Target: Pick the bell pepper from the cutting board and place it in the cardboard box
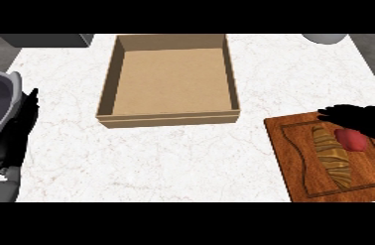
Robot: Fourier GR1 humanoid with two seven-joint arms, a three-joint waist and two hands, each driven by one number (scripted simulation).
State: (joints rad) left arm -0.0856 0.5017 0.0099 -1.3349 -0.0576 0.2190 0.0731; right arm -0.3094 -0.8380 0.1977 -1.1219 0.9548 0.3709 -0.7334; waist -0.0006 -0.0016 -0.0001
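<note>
The red bell pepper [352,140] lies on the wooden cutting board [293,154] at the lower right, next to a long brown pastry [332,157]. My right hand [350,116] reaches in from the right edge just beyond the pepper, its fingers spread and pointing left, its lower edge meeting the pepper's top. Nothing is curled round the pepper. The open cardboard box [108,85] stands empty at the upper middle of the counter. My left hand [26,121] rests open at the left edge, fingers up.
A pale grey round object [325,37] shows at the top right edge, and a dark grey block [44,39] at the top left. White marble counter [183,159] stretches between the box and the cutting board.
</note>
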